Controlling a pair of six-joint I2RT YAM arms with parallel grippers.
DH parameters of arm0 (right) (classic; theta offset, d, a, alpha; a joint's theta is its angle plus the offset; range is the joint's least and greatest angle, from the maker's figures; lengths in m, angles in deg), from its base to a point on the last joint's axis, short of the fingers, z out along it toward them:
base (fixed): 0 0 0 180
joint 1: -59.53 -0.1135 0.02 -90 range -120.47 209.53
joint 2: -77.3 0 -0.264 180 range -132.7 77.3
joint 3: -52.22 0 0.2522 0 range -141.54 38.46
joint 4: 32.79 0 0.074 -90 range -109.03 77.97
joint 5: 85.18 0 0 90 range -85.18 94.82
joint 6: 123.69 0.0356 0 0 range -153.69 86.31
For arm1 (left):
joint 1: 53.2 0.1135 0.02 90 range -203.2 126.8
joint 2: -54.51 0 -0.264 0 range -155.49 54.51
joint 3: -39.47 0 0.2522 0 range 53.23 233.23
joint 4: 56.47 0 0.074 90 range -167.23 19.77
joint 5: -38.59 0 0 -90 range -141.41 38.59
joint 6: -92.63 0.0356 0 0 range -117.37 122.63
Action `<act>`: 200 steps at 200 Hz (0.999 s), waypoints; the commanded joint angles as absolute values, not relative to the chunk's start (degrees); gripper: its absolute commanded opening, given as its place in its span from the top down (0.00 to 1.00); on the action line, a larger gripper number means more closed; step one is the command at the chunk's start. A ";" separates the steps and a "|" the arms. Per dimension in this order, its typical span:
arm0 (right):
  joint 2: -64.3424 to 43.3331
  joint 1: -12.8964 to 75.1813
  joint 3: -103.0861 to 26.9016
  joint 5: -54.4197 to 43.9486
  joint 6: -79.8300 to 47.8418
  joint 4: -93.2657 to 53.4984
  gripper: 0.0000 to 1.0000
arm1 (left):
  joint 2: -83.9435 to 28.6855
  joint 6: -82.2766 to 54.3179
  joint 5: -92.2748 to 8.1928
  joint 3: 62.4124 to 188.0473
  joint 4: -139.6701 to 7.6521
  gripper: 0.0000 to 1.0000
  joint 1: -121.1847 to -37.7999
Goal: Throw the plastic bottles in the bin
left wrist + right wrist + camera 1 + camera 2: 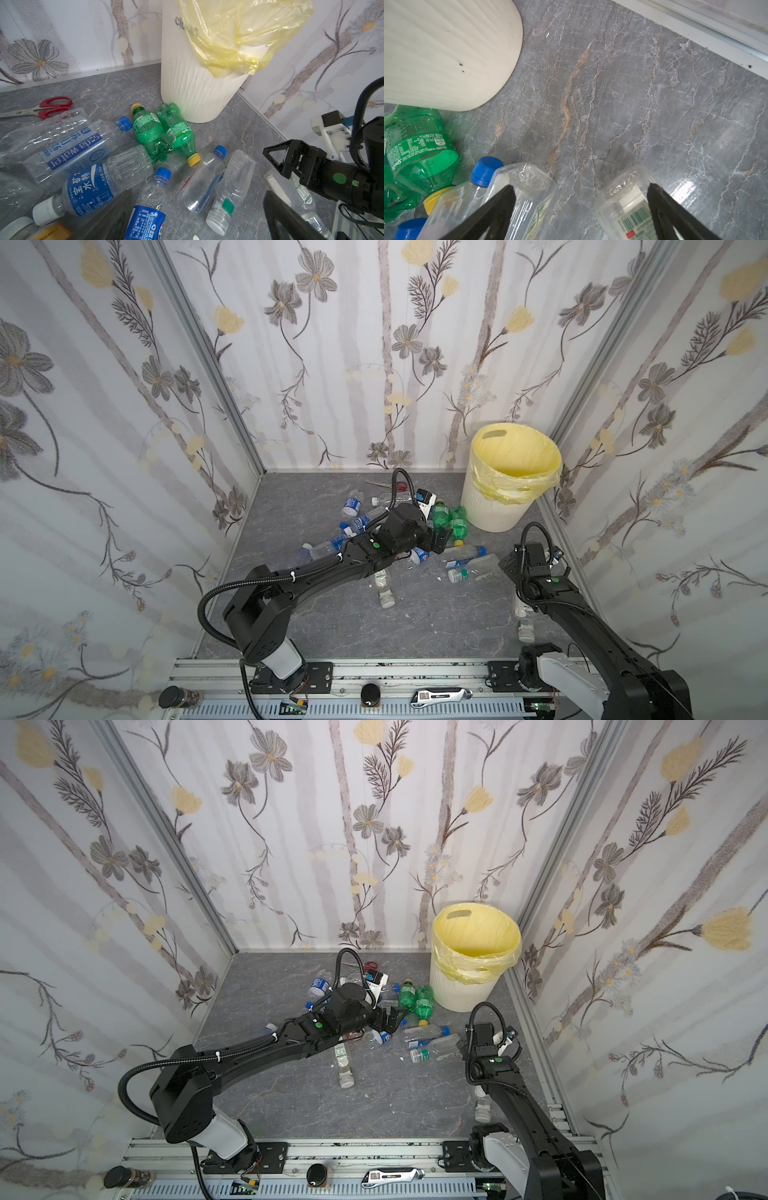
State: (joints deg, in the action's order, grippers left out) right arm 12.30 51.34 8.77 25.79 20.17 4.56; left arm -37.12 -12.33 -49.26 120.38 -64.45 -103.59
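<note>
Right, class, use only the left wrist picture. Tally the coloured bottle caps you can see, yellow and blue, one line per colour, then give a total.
Yellow caps, both on the green bottles: 2
Blue caps, all on clear bottles: 3
Total: 5

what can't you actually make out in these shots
Bin bottom: both top views, hidden by its own wall and yellow bag.
Bottles beneath the left arm: both top views, covered by the arm.
Scissors blade tips: left wrist view, cut off at the edge.
</note>
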 commanded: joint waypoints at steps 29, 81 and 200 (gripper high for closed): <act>14.84 51.35 7.85 29.19 19.45 7.64 0.00 | -36.36 -12.05 -49.17 119.98 -63.55 0.00 -103.85; 16.94 51.35 10.21 31.10 18.65 7.76 0.00 | -36.01 -12.14 -48.78 119.94 -63.55 0.00 -103.97; 14.53 51.35 17.36 24.94 19.74 3.06 0.08 | -35.40 -12.33 -48.53 119.77 -63.55 0.00 -104.12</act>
